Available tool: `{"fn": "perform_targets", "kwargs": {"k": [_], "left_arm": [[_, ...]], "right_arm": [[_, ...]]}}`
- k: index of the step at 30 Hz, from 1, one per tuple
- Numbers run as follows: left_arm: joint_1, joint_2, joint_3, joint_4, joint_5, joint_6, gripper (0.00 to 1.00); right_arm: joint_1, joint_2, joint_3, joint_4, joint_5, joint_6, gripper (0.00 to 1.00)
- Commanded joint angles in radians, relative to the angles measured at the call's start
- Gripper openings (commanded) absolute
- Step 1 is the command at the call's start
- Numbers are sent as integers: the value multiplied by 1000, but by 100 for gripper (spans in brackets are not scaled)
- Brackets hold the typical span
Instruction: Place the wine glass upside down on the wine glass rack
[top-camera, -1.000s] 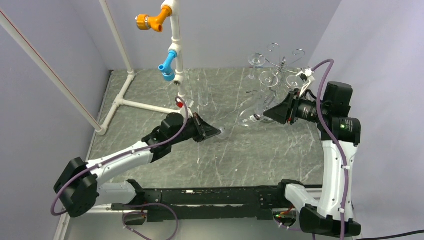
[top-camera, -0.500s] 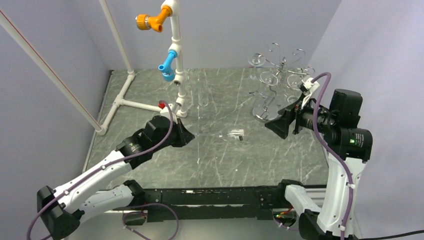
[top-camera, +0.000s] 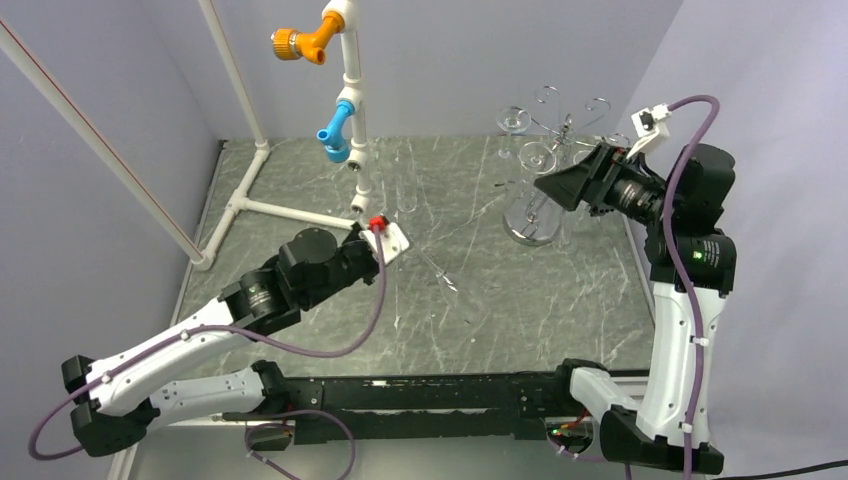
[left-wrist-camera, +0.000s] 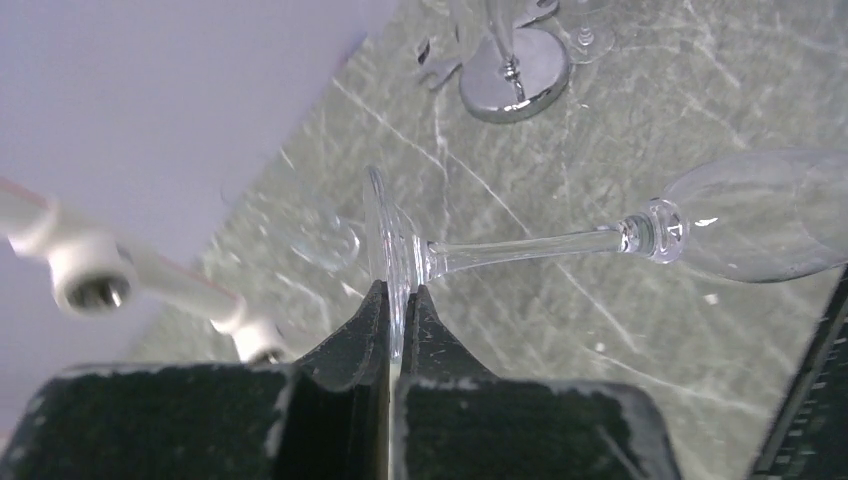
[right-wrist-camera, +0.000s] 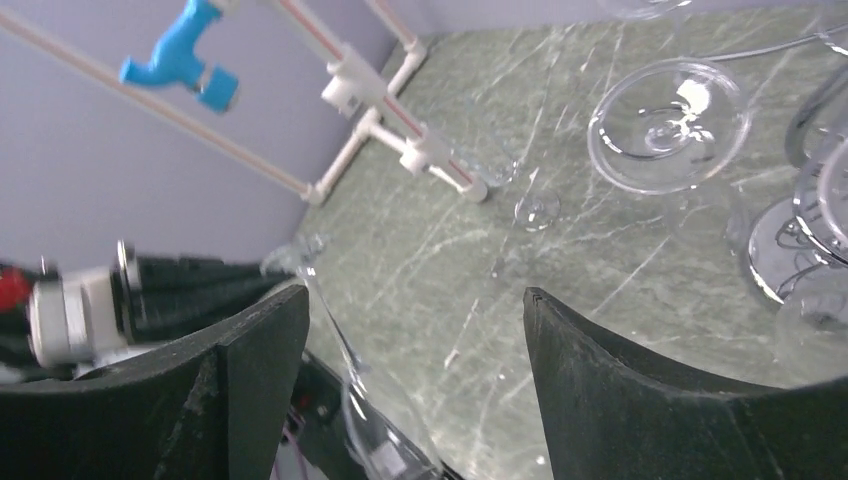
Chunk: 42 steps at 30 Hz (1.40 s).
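Observation:
The clear wine glass (left-wrist-camera: 530, 243) lies level above the table. Its round foot is pinched edge-on in my left gripper (left-wrist-camera: 398, 290), which is shut on it; the stem and bowl reach out to the right. From above the wine glass (top-camera: 437, 272) is faint, just past my left gripper (top-camera: 403, 250). The chrome wine glass rack (top-camera: 560, 130) stands at the back right on its shiny base (left-wrist-camera: 515, 75), with other glasses hanging from it. My right gripper (top-camera: 552, 186) hovers high beside the rack, open (right-wrist-camera: 415, 292) and holding nothing. The wine glass (right-wrist-camera: 345, 360) shows just right of its left finger.
A white pipe frame (top-camera: 352, 110) with orange and blue fittings stands at the back left, its foot bars (top-camera: 290, 212) on the table. A small clear glass (top-camera: 406, 198) stands near it. Grey walls close in on both sides and the back.
My right gripper opened, let go of the glass's bowl end, and rose back toward the rack. My left arm drew back left with the glass still pinched by its foot.

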Motion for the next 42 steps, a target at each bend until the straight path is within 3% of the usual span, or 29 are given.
{"fn": "perform_targets", "kwargs": {"k": [1, 10, 19, 25, 34, 39, 42], "left_arm": [[-50, 59, 58, 196, 67, 442, 0], [-165, 242, 167, 320, 21, 811, 0], [-267, 426, 234, 438, -158, 1058, 0], [-304, 489, 260, 469, -217, 1099, 0], [-323, 501, 278, 493, -262, 1083, 0], [-336, 494, 276, 489, -268, 1057, 0], [-338, 481, 277, 490, -277, 995, 4]], "right_arm": [[3, 1, 31, 75, 171, 297, 80], [50, -18, -165, 62, 123, 544, 76], [200, -12, -296, 168, 42, 641, 62], [234, -12, -330, 234, -3, 685, 52], [245, -30, -356, 189, 10, 636, 33], [244, -33, -340, 237, -27, 632, 3], [233, -31, -310, 249, -38, 634, 0]]}}
